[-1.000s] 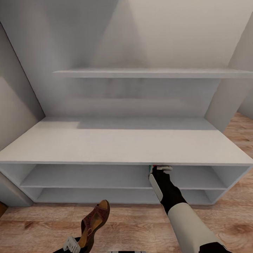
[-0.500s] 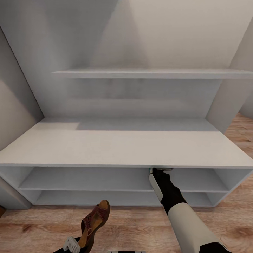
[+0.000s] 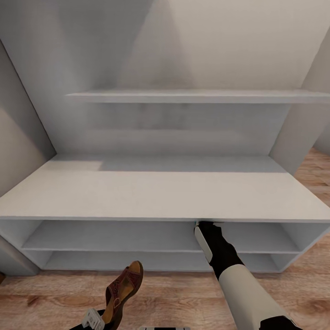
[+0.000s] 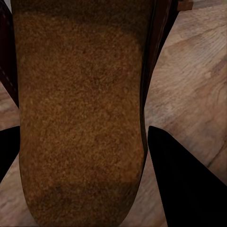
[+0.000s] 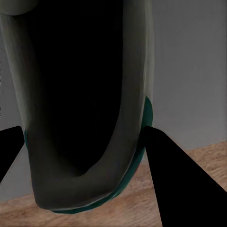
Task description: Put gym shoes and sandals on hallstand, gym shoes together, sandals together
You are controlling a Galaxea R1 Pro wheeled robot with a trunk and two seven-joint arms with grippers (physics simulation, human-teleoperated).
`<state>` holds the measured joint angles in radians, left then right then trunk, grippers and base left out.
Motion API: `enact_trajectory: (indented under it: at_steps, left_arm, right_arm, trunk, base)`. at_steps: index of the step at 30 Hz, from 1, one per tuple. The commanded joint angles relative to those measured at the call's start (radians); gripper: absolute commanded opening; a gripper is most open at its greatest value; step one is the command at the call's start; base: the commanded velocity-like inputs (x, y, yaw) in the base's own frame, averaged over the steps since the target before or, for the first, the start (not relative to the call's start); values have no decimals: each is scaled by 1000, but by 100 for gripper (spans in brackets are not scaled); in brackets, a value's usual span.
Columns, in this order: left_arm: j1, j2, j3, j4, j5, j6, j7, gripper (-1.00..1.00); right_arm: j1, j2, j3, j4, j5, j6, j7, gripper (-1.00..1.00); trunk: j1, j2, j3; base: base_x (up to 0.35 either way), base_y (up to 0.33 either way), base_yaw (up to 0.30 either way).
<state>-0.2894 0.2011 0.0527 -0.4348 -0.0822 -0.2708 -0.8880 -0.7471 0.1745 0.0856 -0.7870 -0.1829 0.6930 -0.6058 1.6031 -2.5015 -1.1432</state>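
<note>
Sandal [image 4: 80, 118] clamped in left end effector [image 4: 85, 156], gym shoe [image 5: 80, 109] in right end effector [image 5: 80, 161] — under hallstand [image 3: 160, 192] top.

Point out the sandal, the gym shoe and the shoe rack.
sandal [image 3: 123, 288], head view, on its strapped upper.
gym shoe [image 5: 85, 94], right wrist view, on its dark lining.
shoe rack [image 3: 160, 192], head view, on its bare top board.

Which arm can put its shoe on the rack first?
Probably the right: its tool holds a gym shoe, arm already reaching under the hallstand top. The left's sandal hangs over floor.
</note>
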Motion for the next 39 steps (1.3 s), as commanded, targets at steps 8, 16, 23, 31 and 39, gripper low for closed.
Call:
enact_trajectory:
  at_steps: [8, 16, 23, 31, 39]
  left_arm:
    - [-1, 0, 6, 2, -10, -8, -3, -100]
    - [0, 0, 7, 2, -8, -10, -5, -100]
    - [-1, 0, 7, 2, -7, -10, -5, -100]
    - [-1, 1, 9, -2, -1, -13, -5, -100]
    - [-1, 3, 14, -2, 1, -21, -5, -100]
  right_arm:
    - [0, 0, 1, 8, -26, -6, -7, 100]
    - [0, 0, 1, 9, -25, -6, -7, 100]
    - [0, 0, 1, 26, -24, -7, -7, 100]
    - [1, 0, 0, 43, -24, -8, -6, 100]
    - [2, 0, 1, 230, -22, -188, -1, 100]
  trunk:
    - [0, 0, -1]
    - [0, 0, -1]
    - [0, 0, -1]
    - [0, 0, -1]
    - [0, 0, -1]
  base:
    - [3, 0, 0]
    - [-300, 0, 0]
    - [-336, 0, 0]
    - [-337, 0, 0]
    - [-337, 0, 0]
